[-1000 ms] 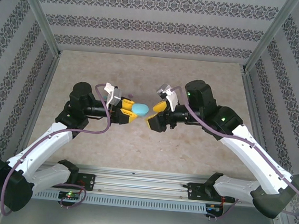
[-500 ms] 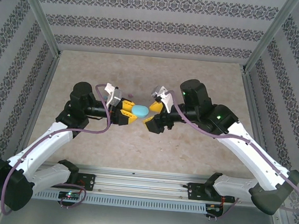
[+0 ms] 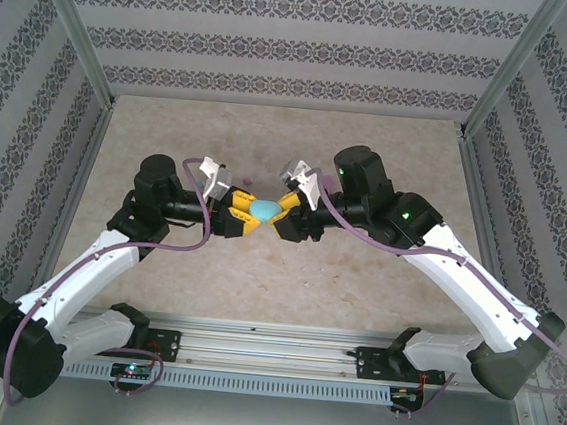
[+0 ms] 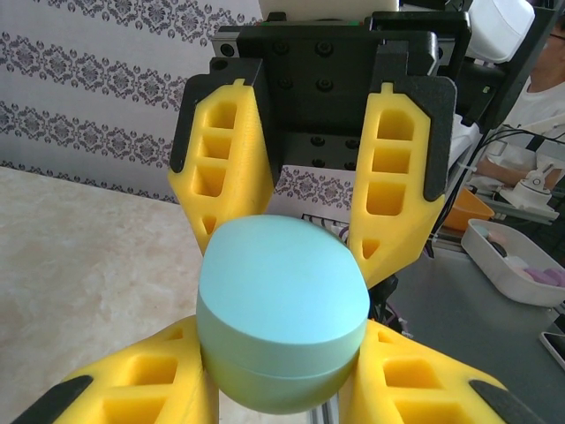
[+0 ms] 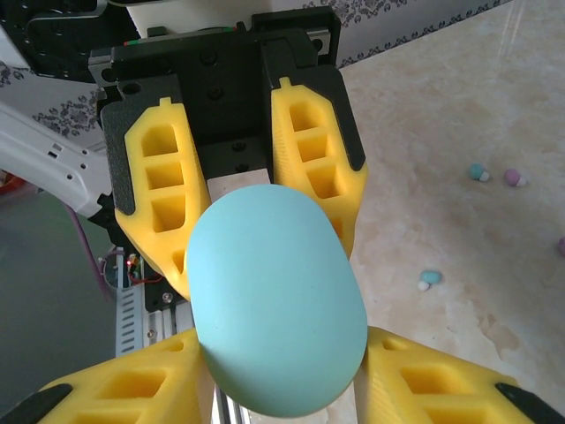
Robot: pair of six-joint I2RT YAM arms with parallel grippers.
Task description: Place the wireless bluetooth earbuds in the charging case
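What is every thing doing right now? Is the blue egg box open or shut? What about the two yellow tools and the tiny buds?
charging case, lid shut, held up off the table between both tools.
left tool, shut on one end of the charging case.
right tool, closing on the other end of the charging case.
earbuds, lying loose on the table, outside the charging case.
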